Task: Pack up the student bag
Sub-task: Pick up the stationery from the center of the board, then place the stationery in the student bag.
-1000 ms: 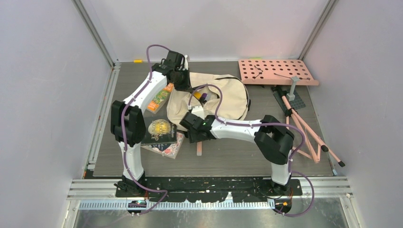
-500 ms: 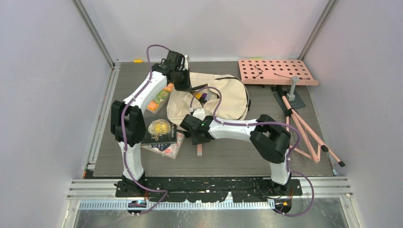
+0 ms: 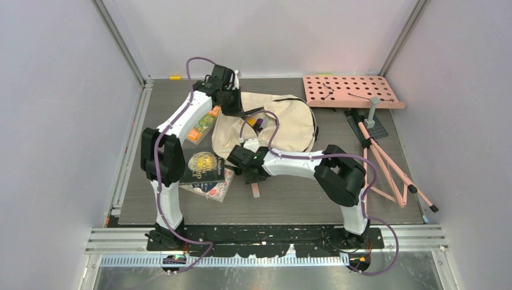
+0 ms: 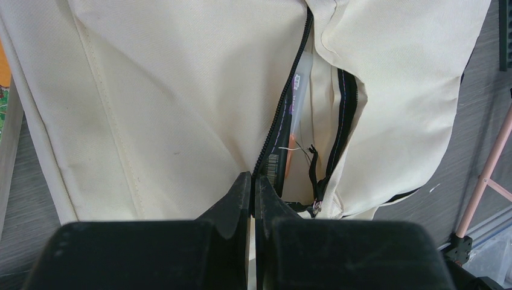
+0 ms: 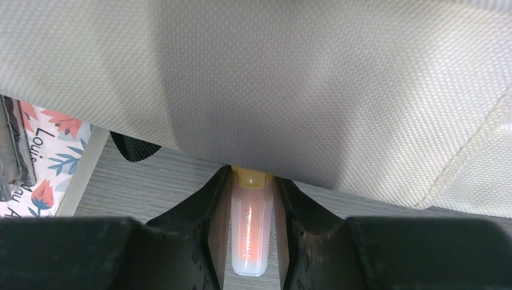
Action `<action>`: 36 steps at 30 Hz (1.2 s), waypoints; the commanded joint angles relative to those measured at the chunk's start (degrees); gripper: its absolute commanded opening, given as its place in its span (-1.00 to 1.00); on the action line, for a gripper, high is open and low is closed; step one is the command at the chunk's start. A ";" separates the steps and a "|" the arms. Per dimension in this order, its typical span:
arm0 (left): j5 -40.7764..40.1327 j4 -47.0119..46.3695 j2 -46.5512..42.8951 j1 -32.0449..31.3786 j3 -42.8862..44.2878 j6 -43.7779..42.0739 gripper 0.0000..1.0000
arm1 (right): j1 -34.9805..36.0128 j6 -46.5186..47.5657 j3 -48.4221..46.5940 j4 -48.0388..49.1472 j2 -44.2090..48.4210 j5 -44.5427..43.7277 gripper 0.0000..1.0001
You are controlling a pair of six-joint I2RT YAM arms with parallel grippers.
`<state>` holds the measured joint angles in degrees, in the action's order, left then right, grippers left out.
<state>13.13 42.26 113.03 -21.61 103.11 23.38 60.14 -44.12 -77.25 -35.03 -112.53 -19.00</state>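
The cream student bag (image 3: 290,124) lies at the table's middle back, its black zipper open with items inside (image 4: 294,109). My left gripper (image 3: 233,109) is shut on the bag's zipper edge (image 4: 253,181) at the bag's far left corner. My right gripper (image 3: 249,174) sits at the bag's near edge, shut on a translucent pink tube (image 5: 252,232) with a yellow cap that lies on the table. The cap touches the bag fabric (image 5: 302,78). The tube's near end pokes out in front of the gripper (image 3: 255,190).
A dark book with a gold circle (image 3: 204,166) lies on a floral book (image 3: 220,184) left of my right gripper. An orange-green book (image 3: 202,127) lies by the bag's left side. A pink perforated board (image 3: 353,90) and pink stand legs (image 3: 386,163) are at the right.
My right arm has shifted a little left, elbow too, and its gripper has closed on the pink tube at the bag's edge. The left arm has not moved.
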 commanded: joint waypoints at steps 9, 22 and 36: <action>1.41 -3.58 -3.00 1.13 -2.45 1.31 -1.00 | -1.71 2.86 -0.73 -11.97 21.83 -4.89 -0.99; 2.17 -3.31 -5.25 1.13 -4.05 1.95 -1.00 | -25.99 6.38 -13.74 -10.17 18.92 10.18 -0.99; 3.30 -1.09 -4.21 1.13 -1.32 0.45 -1.00 | -30.52 6.98 -38.47 -12.74 -5.51 22.46 -0.99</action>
<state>15.07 40.18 111.59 -21.23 99.00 25.06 29.54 -37.41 -109.30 -45.87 -115.22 -2.26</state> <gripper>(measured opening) 0.021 0.344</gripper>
